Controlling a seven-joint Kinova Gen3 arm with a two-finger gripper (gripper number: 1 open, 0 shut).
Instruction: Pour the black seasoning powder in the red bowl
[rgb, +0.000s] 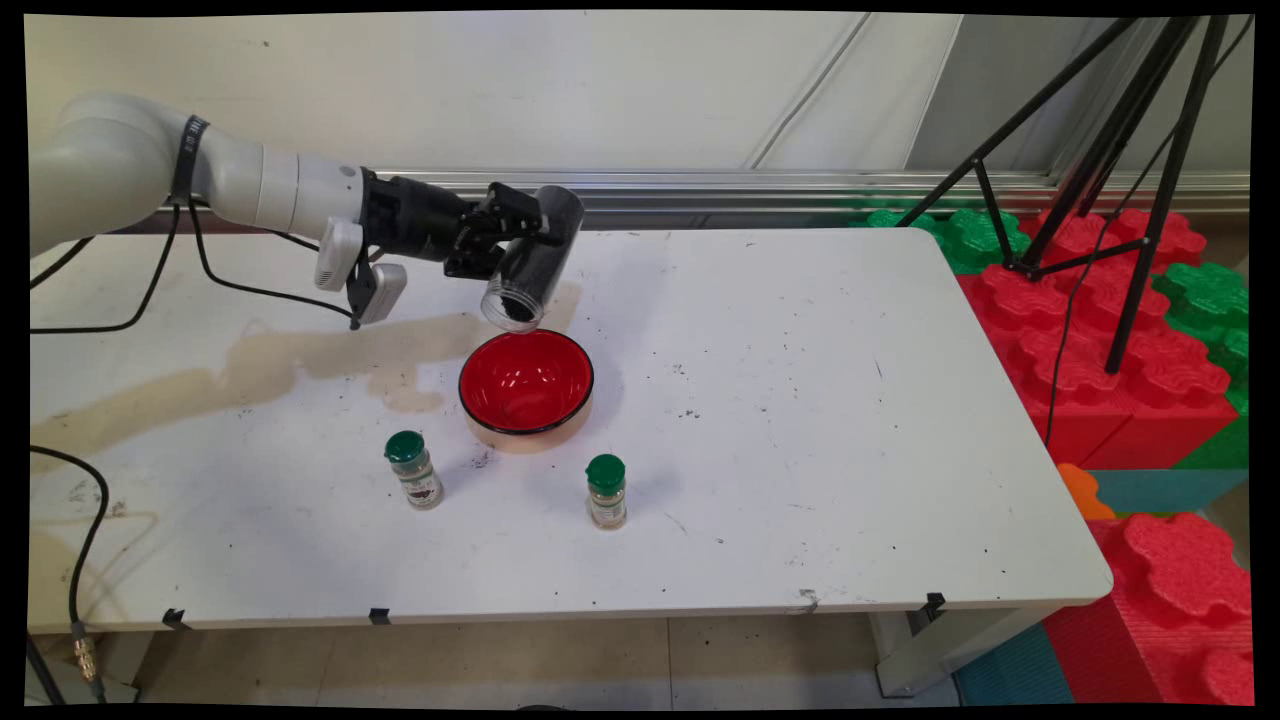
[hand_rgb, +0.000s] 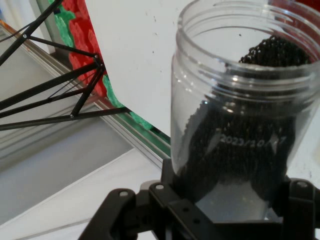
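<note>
My gripper (rgb: 520, 235) is shut on a clear plastic jar (rgb: 532, 262) filled with small black grains. The jar is tilted, its open mouth pointing down just above the far rim of a red bowl (rgb: 526, 380) on the white table (rgb: 800, 420). The bowl looks empty inside. In the hand view the jar (hand_rgb: 235, 115) fills the right side, with the black grains heaped up to its open mouth and the gripper (hand_rgb: 220, 210) clamped round its base.
Two small spice bottles with green caps stand near the bowl, one at the left (rgb: 414, 470) and one at the right (rgb: 606, 491). My arm's brownish shadow (rgb: 300, 360) runs across the table's left. A black tripod (rgb: 1110, 190) and red and green foam blocks (rgb: 1100, 340) stand past the right edge.
</note>
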